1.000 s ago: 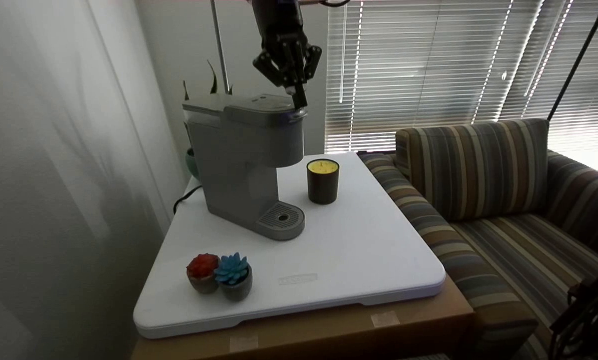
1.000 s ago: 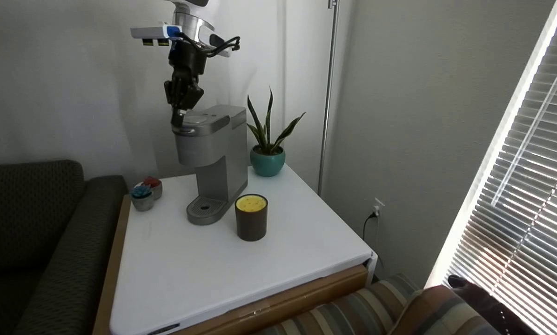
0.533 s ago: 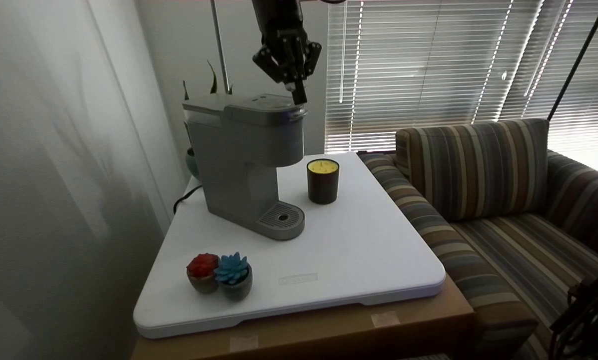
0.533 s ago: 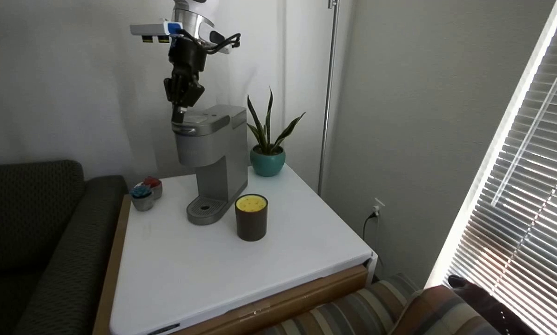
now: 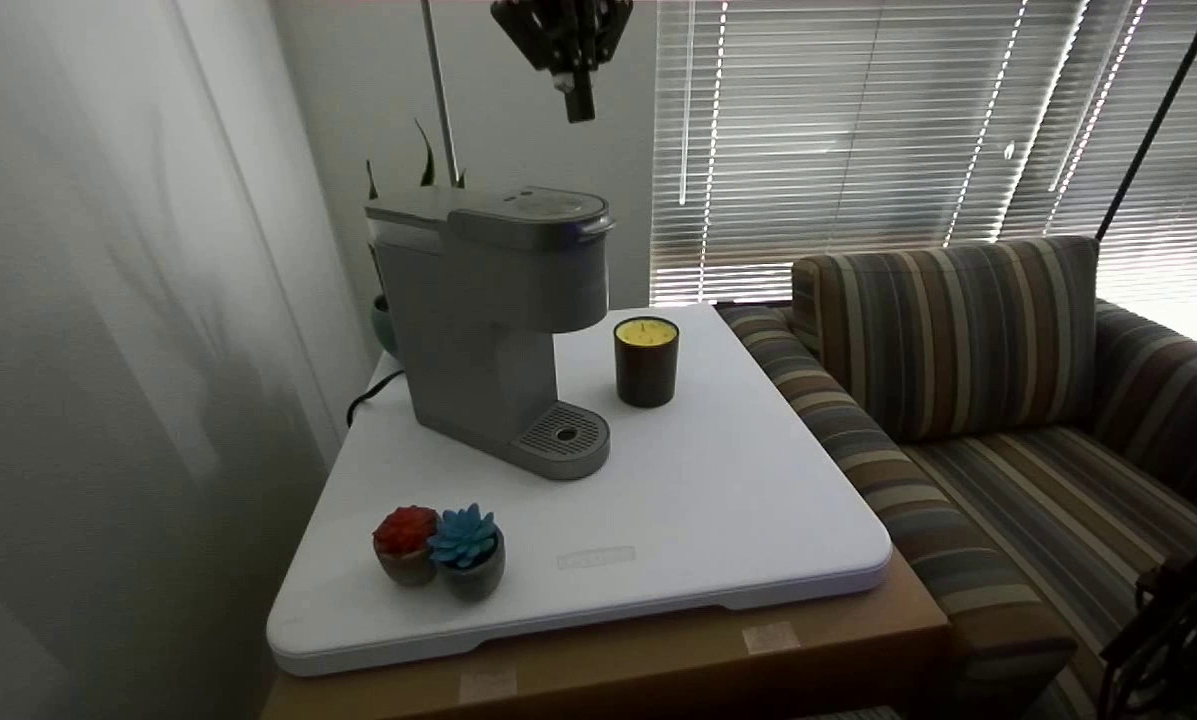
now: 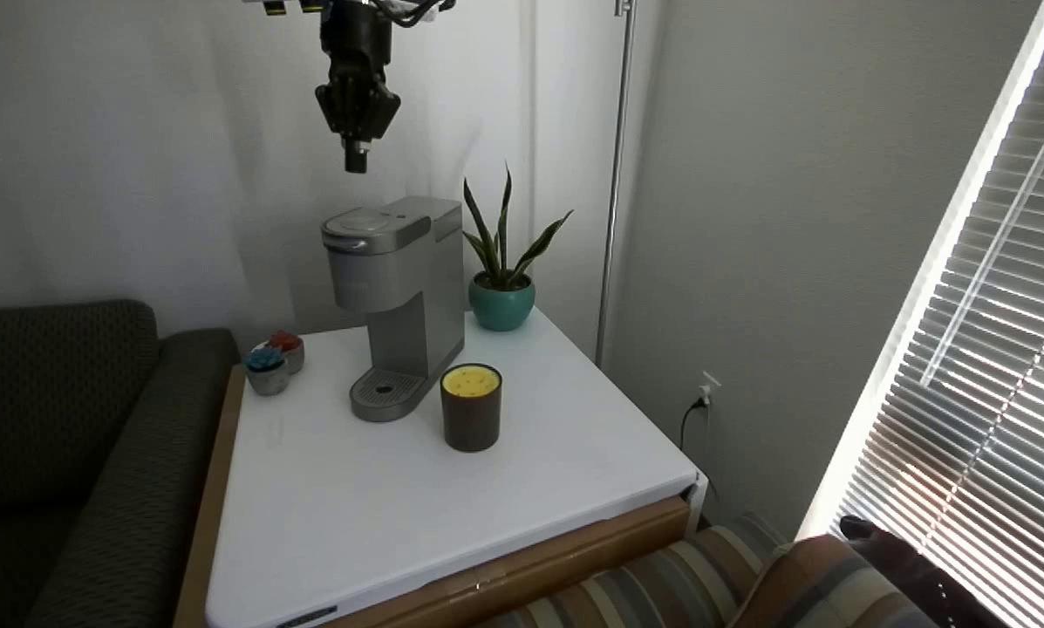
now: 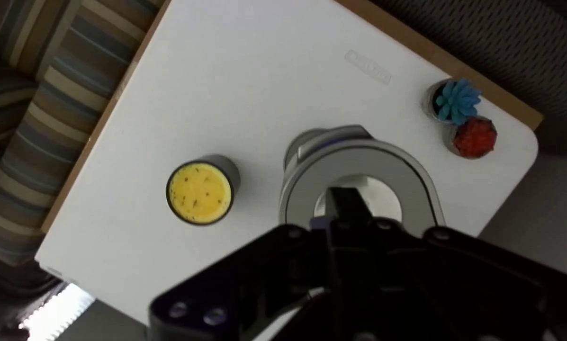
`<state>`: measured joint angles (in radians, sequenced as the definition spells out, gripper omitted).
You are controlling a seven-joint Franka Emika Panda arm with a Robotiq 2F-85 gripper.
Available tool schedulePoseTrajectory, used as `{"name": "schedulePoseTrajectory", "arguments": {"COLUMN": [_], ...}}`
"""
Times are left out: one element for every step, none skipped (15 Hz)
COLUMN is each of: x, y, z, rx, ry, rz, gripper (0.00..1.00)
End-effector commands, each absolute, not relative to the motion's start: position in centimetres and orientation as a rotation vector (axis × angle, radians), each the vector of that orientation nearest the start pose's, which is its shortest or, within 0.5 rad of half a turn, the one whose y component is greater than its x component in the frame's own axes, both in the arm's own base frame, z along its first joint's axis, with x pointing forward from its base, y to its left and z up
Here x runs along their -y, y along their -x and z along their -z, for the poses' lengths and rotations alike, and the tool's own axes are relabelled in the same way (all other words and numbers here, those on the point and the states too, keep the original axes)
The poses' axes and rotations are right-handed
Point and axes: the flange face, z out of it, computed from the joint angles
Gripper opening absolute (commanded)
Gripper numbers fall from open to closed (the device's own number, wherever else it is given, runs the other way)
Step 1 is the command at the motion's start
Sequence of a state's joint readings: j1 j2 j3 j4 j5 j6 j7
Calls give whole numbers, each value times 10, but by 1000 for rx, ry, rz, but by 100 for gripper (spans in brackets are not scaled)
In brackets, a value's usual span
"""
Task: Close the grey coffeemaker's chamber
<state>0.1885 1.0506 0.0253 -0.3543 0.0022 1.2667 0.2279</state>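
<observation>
Fingers, pressed together, have risen above the closed chamber of the grey coffeemaker

yellow candle in dark jar, lil red succulent chilling beside blue succulent, spiky plant in teal pot, stripy armchair, blinds

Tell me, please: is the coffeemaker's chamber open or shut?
Shut: in both exterior views, the lid lies flat on the coffeemaker.
</observation>
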Motion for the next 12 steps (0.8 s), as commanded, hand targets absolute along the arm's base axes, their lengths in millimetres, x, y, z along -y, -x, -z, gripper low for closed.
{"name": "schedulePoseTrajectory", "arguments": {"x": [-144,-145,-146,-145,-145,-144,-143,-142,-140,-139,-137,-136], "y": [-756,-762,-768,-773,-776,-779,-781,-782,-783,-784,-785,-784], "z": [-470,-474,-478,-479,-482,-483,-485,-485,-485,-486,-486,-486], "rx": [78,103,131,152,171,190,204,209,218,219,217,203], "ry": [3118,3091,3068,3051,3037,3029,3024,3025,3020,3019,3018,3023], "rz": [62,147,233,290,341,377,400,416,429,437,446,434], "gripper": [0,0,0,0,0,0,0,0,3,27,28,31]}}
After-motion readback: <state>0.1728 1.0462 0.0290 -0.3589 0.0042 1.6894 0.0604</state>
